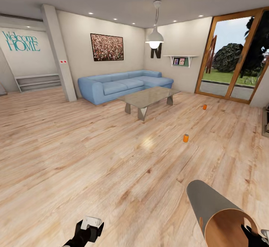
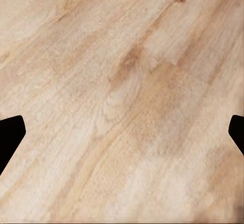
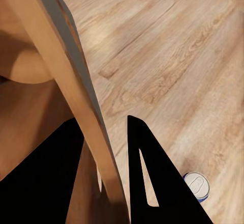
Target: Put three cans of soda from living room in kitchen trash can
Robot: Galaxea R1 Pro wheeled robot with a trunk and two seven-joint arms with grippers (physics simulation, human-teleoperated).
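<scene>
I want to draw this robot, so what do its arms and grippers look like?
Draw them black. In the head view the left gripper is chunky and black with a pale grey block on top. The right gripper is black with a small pale patch. Close up, the right gripper's fingers are flat black pointed wedges, one with a narrow slot. I see no cables.

Cans of soda standing on the floor: three, near can [image 1: 185, 138], far can [image 1: 204, 107], can beside the right gripper
Tash can [image 1: 218, 211]: one
Sofa [image 1: 123, 84]: one
Glass coffee table [image 1: 148, 98]: one
Hanging lamp [image 1: 154, 37]: one
Framed wall picture [image 1: 107, 47]: one
</scene>
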